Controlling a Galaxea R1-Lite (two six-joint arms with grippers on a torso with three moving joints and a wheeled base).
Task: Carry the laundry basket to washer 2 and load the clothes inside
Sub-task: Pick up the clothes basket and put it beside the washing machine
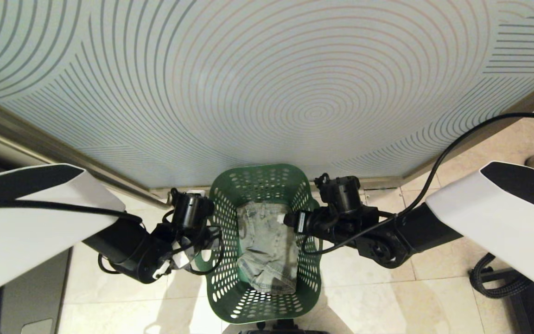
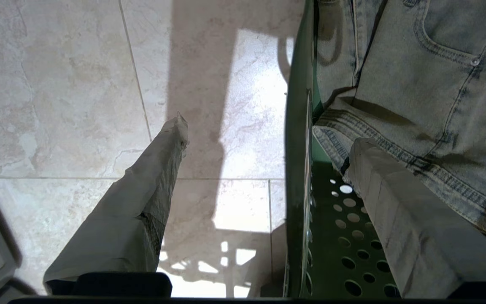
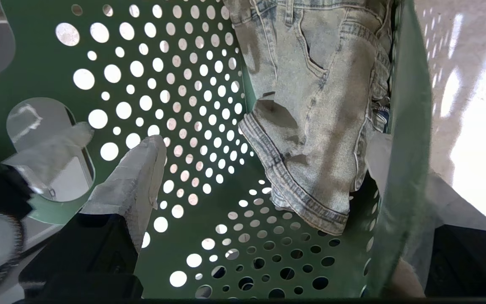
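the left gripper (image 1: 200, 241) hangs at the left rim of the laundry basket (image 1: 230, 297), jaws wide: in its wrist view one finger (image 2: 150, 177) stands outside over the floor tiles (image 2: 57, 84) and the other (image 2: 395, 202) inside, with the green wall between them and not yet pinched. the basket sits on the floor between the two arms, against the base of a pale panel with ring lines (image 1: 267, 83). inside it lie the clothes (image 1: 267, 250), a folded pale denim garment, towards the far end. the right gripper (image 1: 295, 221) is at the right rim, also spread wide, one finger (image 3: 137, 181) inside and the other outside the wall.

as i judge it, the step in hand is taking hold of the basket for the carry. the next move calls for both grippers to close on their walls together and evenly, then lift level. no washer is in view.
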